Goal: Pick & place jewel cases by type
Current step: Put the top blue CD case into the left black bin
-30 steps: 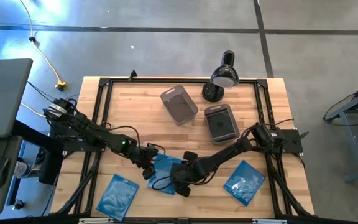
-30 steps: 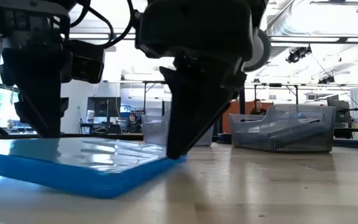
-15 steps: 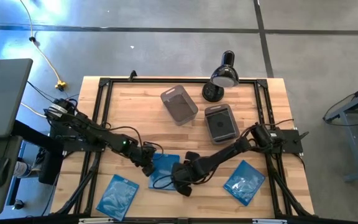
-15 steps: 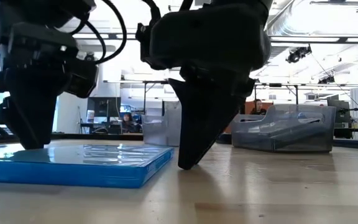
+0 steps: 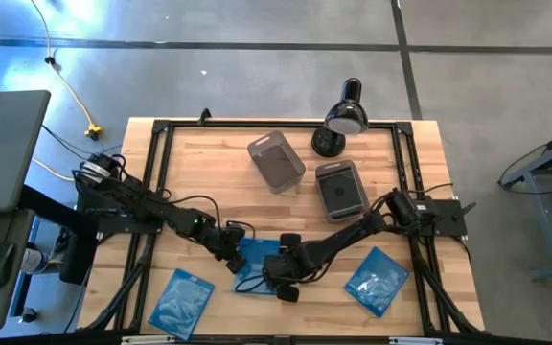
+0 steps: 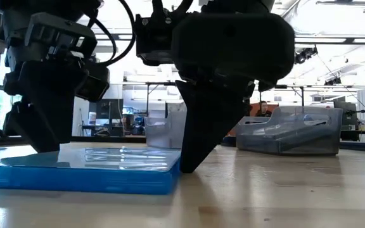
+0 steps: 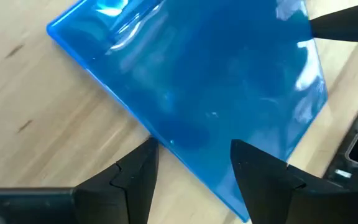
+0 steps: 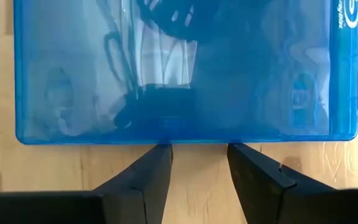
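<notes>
A thin, flat, glossy blue plastic jewel case (image 5: 254, 261) lies flat on the wooden table (image 5: 209, 172), near the front edge, between the two arms. The left gripper (image 5: 228, 257) is at one side of it and the right gripper (image 5: 278, 278) is at its other side. Both have their fingers open and neither one grips the case.

What could go wrong: the case is very thin and lies flat, so the fingers may slide over its slick top and not get under it. If both grippers push at once from two sides, the case could spin or tip up. A hard push could scrape it along the wood.

The right wrist view shows the right gripper's finger (image 8: 146, 180) tips right at the long edge of the case, with the edge not between them. The low view shows the case resting flat on the table. The high view shows two more blue cases, one front left (image 5: 180, 303) and one front right (image 5: 376, 281), and two grey see-through tubs (image 5: 276, 161) farther back beside a black lamp (image 5: 341, 117)
</notes>
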Tool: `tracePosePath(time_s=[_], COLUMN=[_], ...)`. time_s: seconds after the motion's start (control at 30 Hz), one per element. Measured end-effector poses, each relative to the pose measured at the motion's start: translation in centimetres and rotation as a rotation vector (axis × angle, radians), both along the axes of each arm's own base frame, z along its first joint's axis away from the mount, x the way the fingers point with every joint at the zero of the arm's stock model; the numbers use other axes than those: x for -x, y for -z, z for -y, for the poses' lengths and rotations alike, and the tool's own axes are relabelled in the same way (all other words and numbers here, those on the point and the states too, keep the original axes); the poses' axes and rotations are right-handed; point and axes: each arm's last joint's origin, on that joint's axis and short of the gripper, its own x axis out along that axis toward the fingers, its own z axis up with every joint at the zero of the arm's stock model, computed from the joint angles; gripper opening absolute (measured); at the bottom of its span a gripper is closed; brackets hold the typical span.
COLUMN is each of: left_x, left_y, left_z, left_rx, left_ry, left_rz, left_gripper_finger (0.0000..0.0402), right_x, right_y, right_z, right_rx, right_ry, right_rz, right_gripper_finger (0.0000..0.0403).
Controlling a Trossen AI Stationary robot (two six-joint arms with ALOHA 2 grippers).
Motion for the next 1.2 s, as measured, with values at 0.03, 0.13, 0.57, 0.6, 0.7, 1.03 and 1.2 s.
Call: tracePosePath(time_s=[0.03,0.13,0.57,0.6,0.7,1.03,1.2], left_x=[0.0,0.0,-0.1,-0.1,-0.5,-1.7,-1.4], left_y=[0.0,0.0,-2.6,-2.9,-3.5,-5.3,-5.0], left_z=[0.0,0.0,0.0,0.0,0.2,0.4,0.3], left_rx=[0.007,0.005,-0.065,-0.079,-0.109,-0.161,-0.176], left_ry=[0.003,0.007,0.09,0.095,0.118,0.135,0.151], left_rz=[0.004,0.013,0.069,0.067,0.071,0.175,0.142], left_gripper_finger=[0.0197,0.0197,0.0197,0.0197,0.0197,0.0197,0.0196], right_x=[0.0,-0.2,0.0,0.1,0.1,-0.4,-0.4], right_y=[0.0,0.0,0.0,0.0,0.0,-1.4,-1.6], right_z=[0.0,0.3,-0.3,-0.3,-0.4,0.0,-0.1], right_rx=[0.004,0.004,0.082,0.083,0.087,0.166,0.184], right_ry=[-0.007,-0.015,-0.013,-0.012,-0.008,0.017,0.02], right_rz=[0.003,0.005,0.034,0.035,0.037,0.137,0.154], right_gripper_finger=[0.0158,0.0158,0.0158,0.0158,0.0158,0.0158,0.0156])
